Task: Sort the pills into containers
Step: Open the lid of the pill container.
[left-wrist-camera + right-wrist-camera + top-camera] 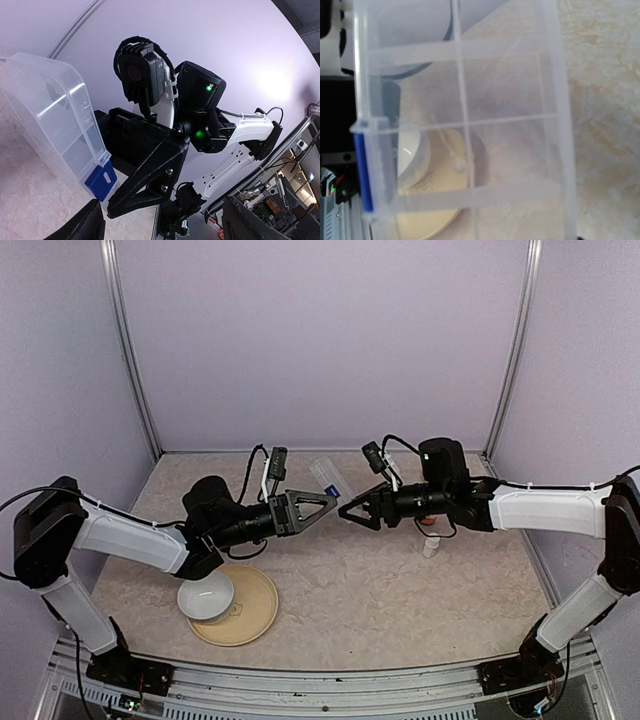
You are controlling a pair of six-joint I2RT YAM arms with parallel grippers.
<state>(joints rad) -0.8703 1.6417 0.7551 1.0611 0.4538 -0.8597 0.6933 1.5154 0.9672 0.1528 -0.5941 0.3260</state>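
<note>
The clear pill box (328, 474) with a blue latch is raised off the table between the two grippers. It fills the right wrist view (510, 100), where its dividers and several compartments show. My right gripper (347, 512) is at its near end and appears shut on it; its fingers are hidden behind the box. My left gripper (322, 508) is open and empty, facing the right one; its fingers (80, 222) stand wide apart. The box shows at the left there (50, 110). A tiny whitish speck (460, 162) sits by a divider; I cannot tell if it is a pill.
A white bowl (207, 598) stands on a tan plate (250, 612) at the front left, under the left arm. A tiny white bottle (431, 547) stands under the right arm, with something orange (428, 522) behind it. Purple walls enclose the table.
</note>
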